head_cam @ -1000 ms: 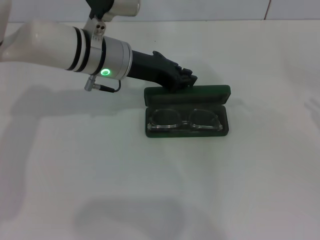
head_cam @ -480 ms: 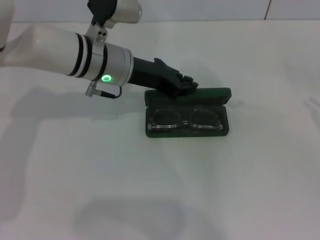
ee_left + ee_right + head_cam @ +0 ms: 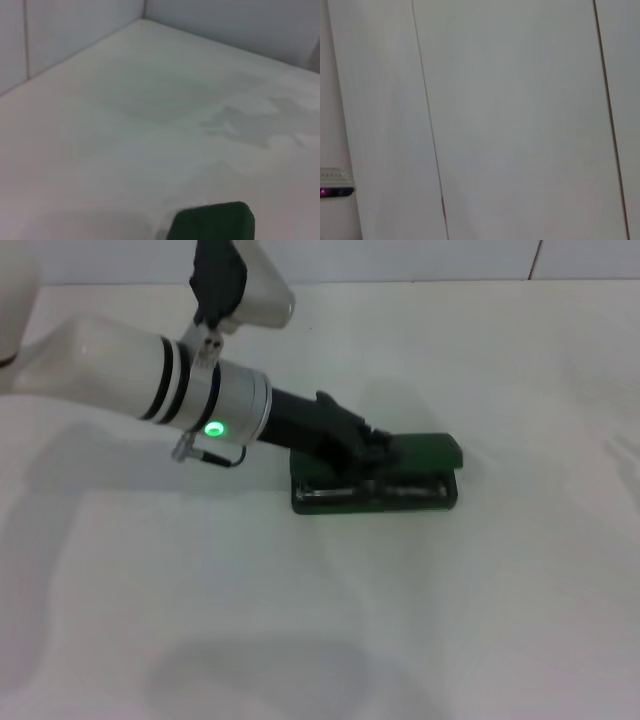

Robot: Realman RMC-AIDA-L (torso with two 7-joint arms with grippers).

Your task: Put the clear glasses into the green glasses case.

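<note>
dark green glasses case (image 3: 430,452), black left gripper (image 3: 375,452)

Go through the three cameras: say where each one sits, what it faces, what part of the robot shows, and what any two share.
Head view: from the robot's head, looking forward and down at the white table; the left arm reaches in, its tool on the lid of the green glasses case, the clear glasses inside.
Left wrist view: on the left arm, facing across the table toward a wall corner; no robot parts show.
Right wrist view: on the right arm, facing pale panels; no robot parts show.
Shared: the head and left wrist views both show the case and the table.
</note>
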